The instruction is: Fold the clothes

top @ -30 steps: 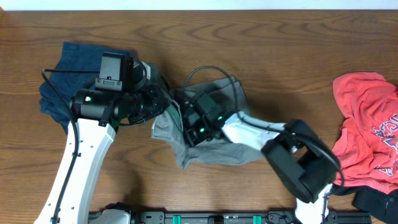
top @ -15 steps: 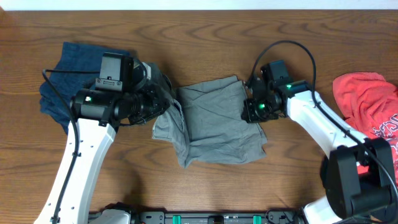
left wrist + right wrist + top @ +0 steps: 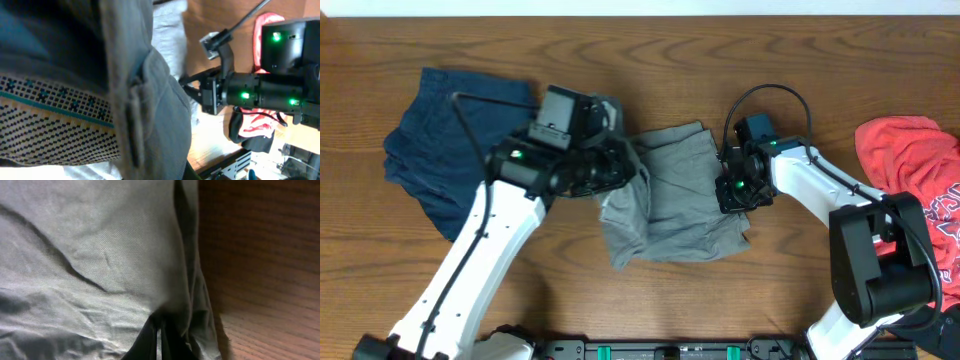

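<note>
**Grey cotton shorts [image 3: 685, 205] mid-table, pinched both ends**

Dark navy garment [image 3: 425, 150] lies far left on the wooden table [image 3: 770, 70]. Left gripper [image 3: 632, 175] clamps the shorts' raised left edge, right gripper [image 3: 728, 190] nips the right edge. Red printed T-shirt [image 3: 905, 175] sits far right.

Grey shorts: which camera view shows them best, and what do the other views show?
Overhead: it shows nearly the whole grey shorts lying on the table, outline included. Left wrist shows a close-up fold, a patterned band and the right gripper; right wrist only a creased edge beside wood.
</note>
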Robot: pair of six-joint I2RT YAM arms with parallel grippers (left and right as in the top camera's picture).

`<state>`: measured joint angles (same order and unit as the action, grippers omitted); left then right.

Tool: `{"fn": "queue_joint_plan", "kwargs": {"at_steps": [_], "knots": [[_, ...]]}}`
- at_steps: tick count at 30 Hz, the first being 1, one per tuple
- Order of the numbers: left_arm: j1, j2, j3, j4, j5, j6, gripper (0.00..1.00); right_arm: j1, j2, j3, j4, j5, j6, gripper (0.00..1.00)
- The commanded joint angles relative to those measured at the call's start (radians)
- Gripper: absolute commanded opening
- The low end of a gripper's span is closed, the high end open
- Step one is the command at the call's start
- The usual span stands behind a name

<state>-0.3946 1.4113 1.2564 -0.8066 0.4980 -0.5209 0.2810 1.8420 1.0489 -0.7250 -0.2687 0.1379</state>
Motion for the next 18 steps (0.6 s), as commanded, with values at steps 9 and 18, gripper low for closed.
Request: {"fn": "queue_joint_plan", "kwargs": {"at_steps": [9,18], "knots": [[-0.167,0.166,0.022,0.194,0.027,-0.134,0.06,0.059,0.098,-0.031,0.018,0.085,0.049,0.05],[-0.266,0.222,0.022,0.322,-0.014,-0.152,0.06,0.068,0.098,-0.031,0.013,0.085,0.049,0.05]]}}
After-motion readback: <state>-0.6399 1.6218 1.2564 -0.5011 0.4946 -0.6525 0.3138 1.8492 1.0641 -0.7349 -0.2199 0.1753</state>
